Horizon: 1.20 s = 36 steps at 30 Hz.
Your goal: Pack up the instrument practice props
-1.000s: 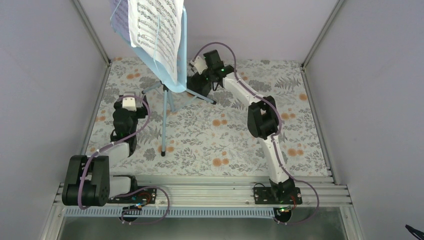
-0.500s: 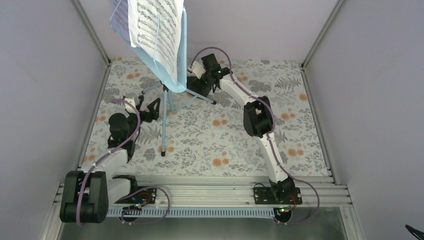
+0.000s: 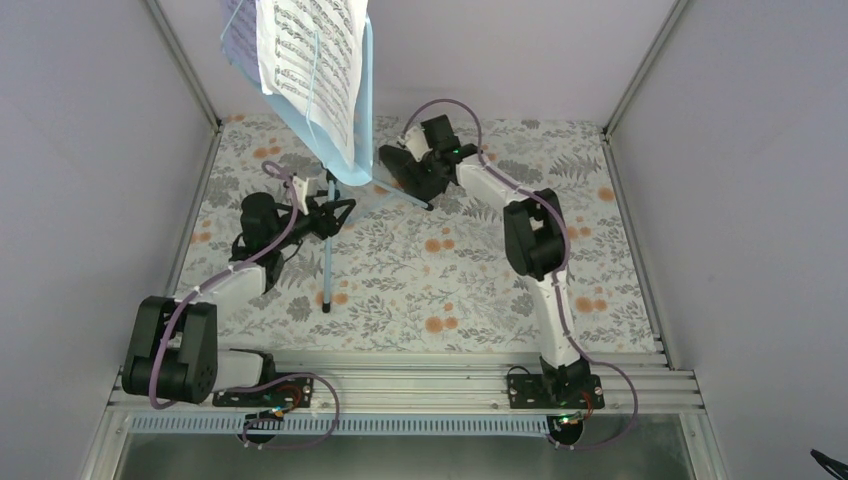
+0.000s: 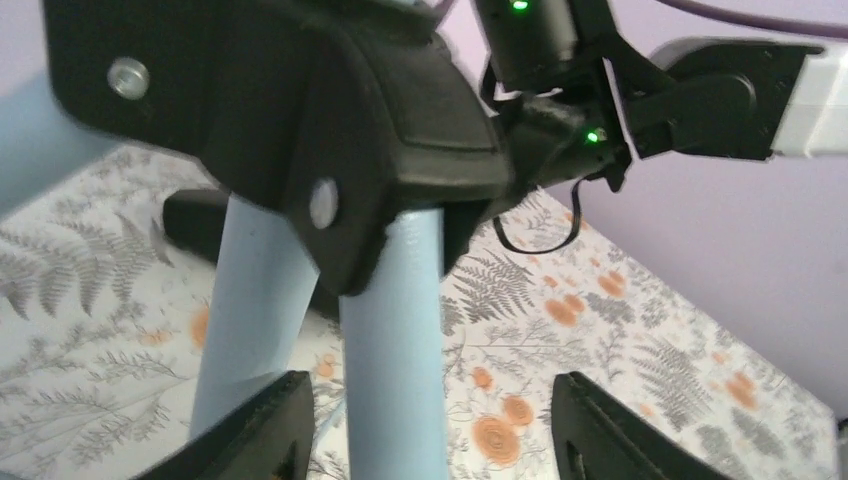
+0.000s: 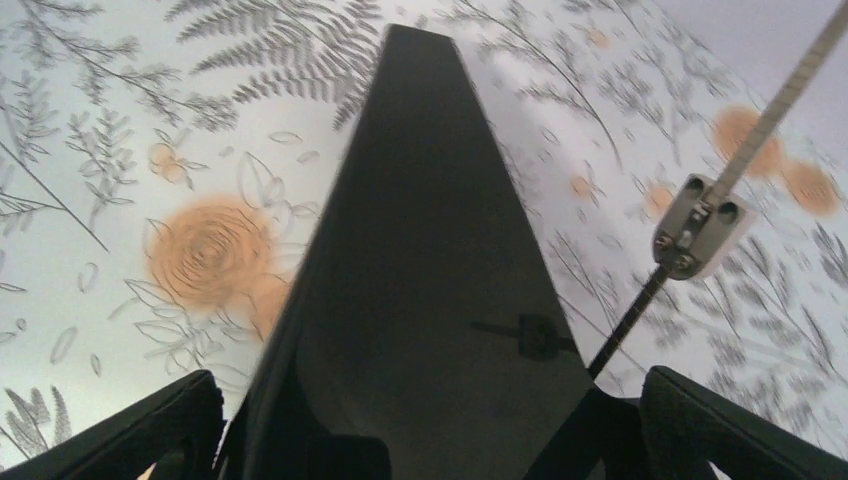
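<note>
The light blue music stand (image 3: 366,95) stands at the back left on thin tripod legs, with a white sheet-music page (image 3: 310,60) and a lavender page (image 3: 238,35) on its desk. My left gripper (image 3: 335,213) is open around the stand's blue pole (image 4: 395,350), just below the black leg hub (image 4: 300,130). Its fingers (image 4: 262,430) stand either side of the pole with gaps. My right gripper (image 3: 397,166) is open astride the black pyramid metronome (image 5: 420,250). Daylight shows between that gripper's left finger (image 5: 150,430) and the metronome's side.
A floral cloth (image 3: 450,270) covers the table, closed in by lavender walls on three sides. The metronome's thin pendulum rod (image 5: 700,225) with its grey weight sticks out on the right of the metronome. An aluminium rail (image 3: 400,385) carries both arm bases in front.
My left arm has swung right from the table's left side and brought its jaws around the stand's pole, narrowing somewhat. The right gripper has turned and settled over the metronome.
</note>
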Motion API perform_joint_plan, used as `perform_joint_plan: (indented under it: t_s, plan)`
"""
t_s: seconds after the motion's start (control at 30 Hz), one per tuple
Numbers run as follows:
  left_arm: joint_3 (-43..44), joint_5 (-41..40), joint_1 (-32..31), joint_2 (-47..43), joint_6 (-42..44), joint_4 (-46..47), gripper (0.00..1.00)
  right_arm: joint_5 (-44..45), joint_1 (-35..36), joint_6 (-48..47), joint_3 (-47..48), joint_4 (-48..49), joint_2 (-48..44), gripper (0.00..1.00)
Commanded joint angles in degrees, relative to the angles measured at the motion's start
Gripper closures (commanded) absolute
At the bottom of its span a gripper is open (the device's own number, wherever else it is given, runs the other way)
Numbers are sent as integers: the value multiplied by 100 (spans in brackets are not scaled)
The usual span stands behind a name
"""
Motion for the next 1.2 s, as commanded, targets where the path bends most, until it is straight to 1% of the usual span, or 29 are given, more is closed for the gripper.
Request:
perform_joint_plan:
  t_s: [0.0, 0.07, 0.13, 0.2, 0.27, 0.37, 0.5, 0.67, 0.83, 1.0, 1.1, 1.13, 1.17]
  plan:
    - [239, -170, -86, 45, 497, -597, 49, 293, -242, 564, -877, -197, -393, 3]
    - [206, -360, -97, -12, 566, -710, 61, 403, -272, 707, -1230, -118, -612, 3]
    - [133, -640, -96, -129, 588, -785, 70, 536, -291, 879, -1603, 0, -854, 3]
    - [73, -973, -91, -247, 608, -870, 78, 643, -309, 1071, -1980, 121, -1159, 3]
    - [68, -1300, -73, -337, 626, -1021, 89, 759, -318, 1238, -2445, 250, -1465, 3]
    - [144, -1553, 4, -397, 671, -1197, 97, 897, -327, 1472, -2991, 379, -1939, 3]
    - [225, -1821, 260, -431, 589, -1254, 98, 1019, -330, 1962, -3642, 454, -2429, 3]
    - [327, -1787, 717, -345, 547, -1037, 98, 675, -254, 2425, -4622, 705, -3056, 5]
    - [529, -1706, 1006, 26, 505, -739, 98, 512, -99, 2691, -5412, 711, -3638, 7]
    - [680, -1703, 1171, 520, 472, -383, 98, 171, 11, 3011, -6003, 605, -4595, 7]
    - [704, -1671, 1203, 649, 443, -282, 98, -130, 25, 3136, -6214, 517, -5163, 6]
    - [680, -1671, 1216, 640, 409, -262, 96, -155, 31, 3145, -6219, 471, -5310, 6]
    - [656, -1683, 1221, 602, 381, -254, 89, -156, 25, 3150, -6198, 403, -5454, 5]
